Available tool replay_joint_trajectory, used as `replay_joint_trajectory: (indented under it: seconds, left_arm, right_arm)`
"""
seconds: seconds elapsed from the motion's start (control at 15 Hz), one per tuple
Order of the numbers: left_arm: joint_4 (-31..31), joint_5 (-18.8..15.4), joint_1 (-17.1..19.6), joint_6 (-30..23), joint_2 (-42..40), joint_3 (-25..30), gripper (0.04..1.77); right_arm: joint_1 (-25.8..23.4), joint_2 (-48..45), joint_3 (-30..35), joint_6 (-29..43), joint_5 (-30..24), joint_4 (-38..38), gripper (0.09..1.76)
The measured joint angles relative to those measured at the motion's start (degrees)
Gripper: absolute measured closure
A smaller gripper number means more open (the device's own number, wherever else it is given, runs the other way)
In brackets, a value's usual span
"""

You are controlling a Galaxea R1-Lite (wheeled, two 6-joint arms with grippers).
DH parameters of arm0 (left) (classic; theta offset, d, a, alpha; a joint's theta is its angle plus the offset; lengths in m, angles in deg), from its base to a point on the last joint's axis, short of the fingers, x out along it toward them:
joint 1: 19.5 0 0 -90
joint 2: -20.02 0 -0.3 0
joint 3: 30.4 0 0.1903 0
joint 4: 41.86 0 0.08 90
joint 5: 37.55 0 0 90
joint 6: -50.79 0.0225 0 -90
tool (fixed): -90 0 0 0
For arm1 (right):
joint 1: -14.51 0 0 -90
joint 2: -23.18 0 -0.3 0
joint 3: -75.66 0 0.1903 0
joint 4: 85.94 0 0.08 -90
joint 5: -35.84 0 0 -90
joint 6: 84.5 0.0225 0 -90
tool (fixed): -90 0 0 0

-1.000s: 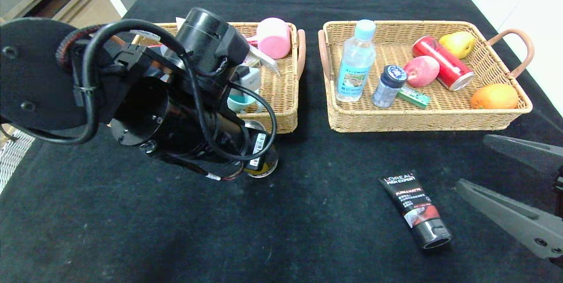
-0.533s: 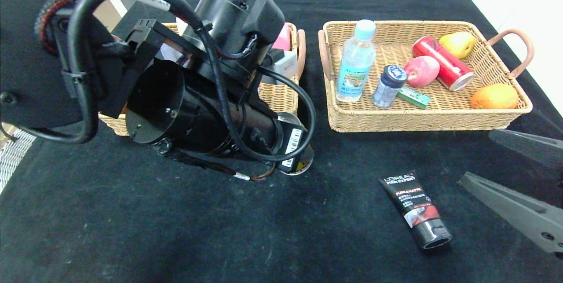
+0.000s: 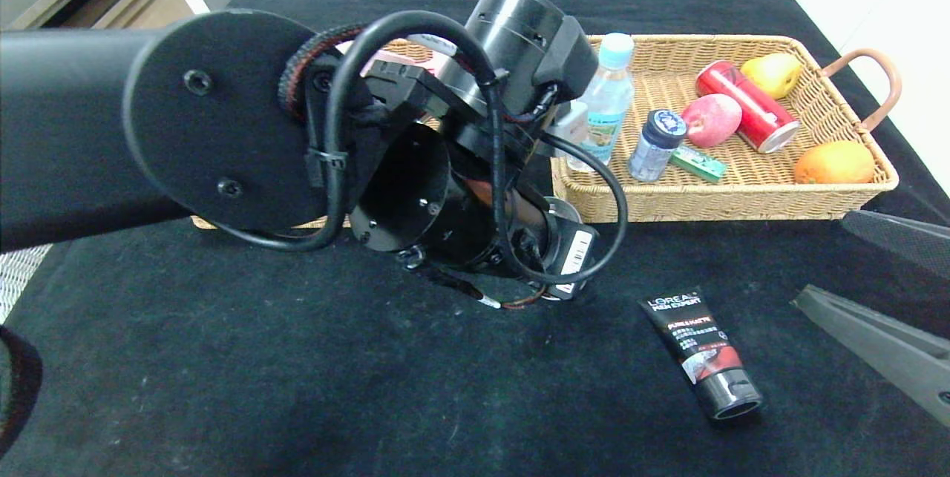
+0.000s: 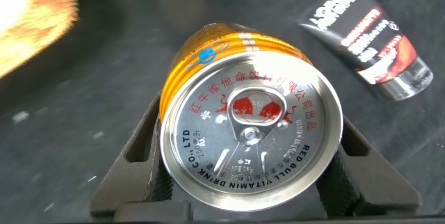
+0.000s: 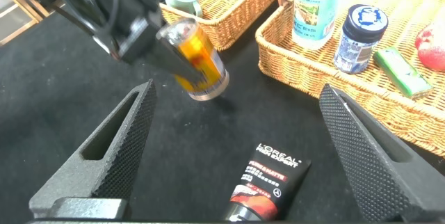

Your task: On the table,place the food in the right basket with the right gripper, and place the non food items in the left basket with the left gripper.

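**Left gripper carries the gold can above the cloth**

The gold-yellow can (image 4: 243,133) is pinched between the two fingers of the left gripper (image 4: 247,165), clear of the black table (image 3: 223,373). In the right wrist view the can (image 5: 196,58) hangs tilted, its long axis slanting, with one silver end toward the cloth. It sits over the table just in front of the gap between the two wicker baskets.

One black L'Oreal tube (image 3: 701,352) lies flat on the table, well apart from the can, cap toward the robot.

The right basket (image 3: 853,199) holds one water bottle (image 3: 605,102), one small jar (image 3: 657,145), one red can, one green pack and three fruits. The left basket (image 5: 229,33) is largely hidden by the arm.

The right gripper (image 5: 236,147) hovers near the tube, fingers spread wide, holding nothing.
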Motion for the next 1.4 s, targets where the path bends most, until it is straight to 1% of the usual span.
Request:
replay_joint_trajectory:
  seconds: [0.13, 0.33, 0.4, 0.73, 0.87, 1.07, 1.4]
  left_arm:
    - [-0.46, 0.22, -0.61, -0.13, 1.66, -0.83, 0.69]
    - [-4.72, 0.22, -0.94, 1.24, 3.56, -1.21, 0.69]
    - [-5.29, 0.30, -0.96, 1.58, 4.11, -1.24, 0.69]
    - [-5.35, 0.60, -1.16, 1.57, 5.57, -1.18, 0.69]
    - [-5.53, 0.63, -1.16, 1.57, 5.80, -1.18, 0.55]
    - [-5.62, 0.77, -1.18, 1.61, 6.07, -1.29, 0.41]
    - [-4.68, 0.72, -1.10, 1.57, 4.50, -0.91, 0.26]
  right_arm:
    - [0.30, -0.37, 0.20, 0.00, -0.09, -0.17, 0.14]
    - [0.74, -1.06, 0.32, 0.06, -0.17, 0.05, 0.14]
    - [0.77, -1.17, 0.32, 0.06, -0.11, 0.05, 0.14]
    - [0.66, -1.30, -0.22, 0.06, -0.01, 0.07, 0.14]
    - [0.63, -1.28, -0.46, 0.06, 0.07, 0.11, 0.14]
    - [0.55, -1.28, -0.66, 0.06, 0.13, 1.12, 0.14]
    - [0.50, -1.28, -0.68, 0.06, 0.07, 1.34, 0.14]
